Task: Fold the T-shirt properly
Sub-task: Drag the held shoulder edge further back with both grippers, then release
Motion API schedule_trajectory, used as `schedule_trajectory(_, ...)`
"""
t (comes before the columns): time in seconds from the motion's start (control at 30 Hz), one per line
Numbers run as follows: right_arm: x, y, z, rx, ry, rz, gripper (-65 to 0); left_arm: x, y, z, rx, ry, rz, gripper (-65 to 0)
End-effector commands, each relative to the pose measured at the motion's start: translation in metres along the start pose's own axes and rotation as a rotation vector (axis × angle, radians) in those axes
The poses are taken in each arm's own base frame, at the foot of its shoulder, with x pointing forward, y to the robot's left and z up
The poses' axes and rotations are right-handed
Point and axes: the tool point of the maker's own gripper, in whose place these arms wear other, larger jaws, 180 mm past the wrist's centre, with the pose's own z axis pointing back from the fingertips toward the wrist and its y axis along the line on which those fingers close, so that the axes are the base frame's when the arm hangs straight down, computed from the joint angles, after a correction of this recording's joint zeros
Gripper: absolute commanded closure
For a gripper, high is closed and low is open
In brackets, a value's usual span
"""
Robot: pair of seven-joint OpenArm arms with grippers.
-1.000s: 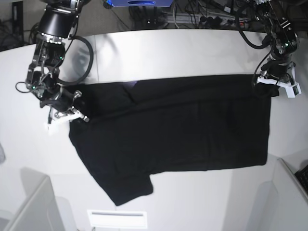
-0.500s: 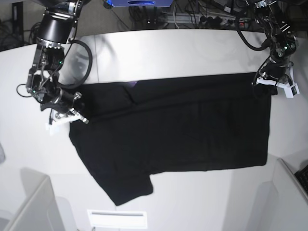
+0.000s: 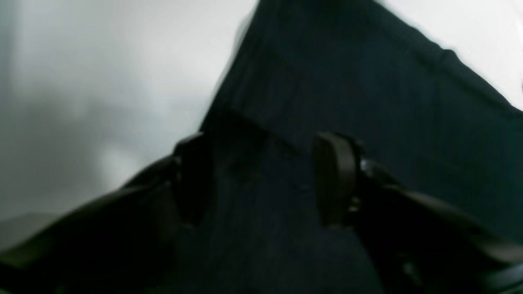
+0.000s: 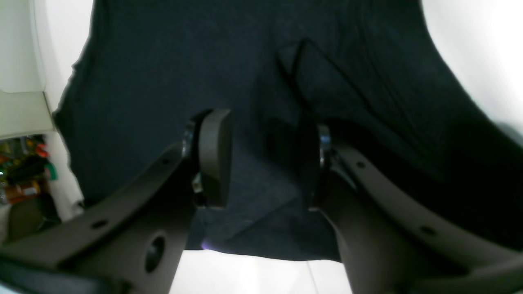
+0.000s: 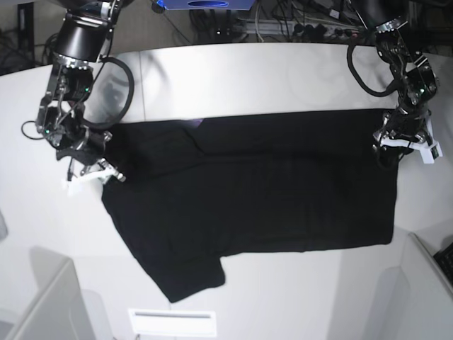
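A white table (image 5: 269, 78) fills the base view, curved at its far edge, with cables and dark equipment (image 5: 283, 21) behind it. Pale panels (image 5: 42, 304) stand at both near corners. The black T-shirt (image 5: 255, 198) lies spread flat across the middle of the table, plain side up, one sleeve (image 5: 187, 276) reaching toward the near edge. A small purple fleck shows at its far edge.

The right arm (image 5: 74, 71) comes down from the far corner on that view's left, its gripper (image 4: 261, 163) low over the shirt's end there. In its wrist view the jaws stand apart, dark cloth under the gap, nothing clamped between them; a fold ridge runs just beyond the fingers (image 4: 214, 157).

The left arm (image 5: 400, 64) drops from the opposite far corner, its gripper (image 3: 261, 179) at the shirt's other end. That wrist view is blurred, yet the jaws show apart with the cloth below them and white table to the side.
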Motion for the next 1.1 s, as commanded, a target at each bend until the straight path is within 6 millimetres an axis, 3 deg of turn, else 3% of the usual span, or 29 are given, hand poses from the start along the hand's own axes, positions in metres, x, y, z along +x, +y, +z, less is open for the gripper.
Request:
schedule_trajectory(0.0,0.017,0.005,0.010,0.015,-0.067,0.018,-25.2,0.022,-0.003,0.000,-0.012,-0.060,-0.003,-42.0)
schedule_trajectory(0.13,0.022,0.000,0.030,0.000,-0.181,0.045,-25.1,0.035,-0.006,-0.005,-0.021,-0.082,0.002,-42.3)
schedule_trajectory(0.23,0.021,-0.011,0.047,-0.044,-0.261,0.027,-25.1,0.043,-0.006,0.004,-0.022,-0.112,-0.014,-42.5)
schedule_trajectory(0.37,0.010,-0.036,0.063,-0.149,-0.305,-0.069,-27.3,0.042,0.022,0.031,0.010,-0.138,0.042,-42.6)
schedule_trajectory(0.53,-0.017,-0.057,0.077,-0.236,-0.307,-0.175,-35.6,0.018,0.060,0.061,0.034,-0.111,0.156,-42.6)
schedule_trajectory(0.63,-0.032,-0.066,0.078,-0.258,-0.299,-0.233,-38.7,0.003,0.070,0.070,0.043,-0.076,0.177,-42.6)
schedule_trajectory(0.8,-0.048,-0.083,0.070,-0.294,-0.261,-0.285,-41.3,-0.015,0.069,0.071,-0.002,-0.031,0.135,-42.5)
schedule_trajectory(1.0,-0.050,-0.087,0.060,-0.297,-0.241,-0.299,-41.3,-0.046,0.084,0.064,0.024,0.030,0.209,-42.1)
schedule_trajectory(1.07,-0.048,-0.082,0.056,-0.270,-0.239,-0.277,-41.3,-0.048,0.081,0.058,0.020,0.030,0.227,-42.1)
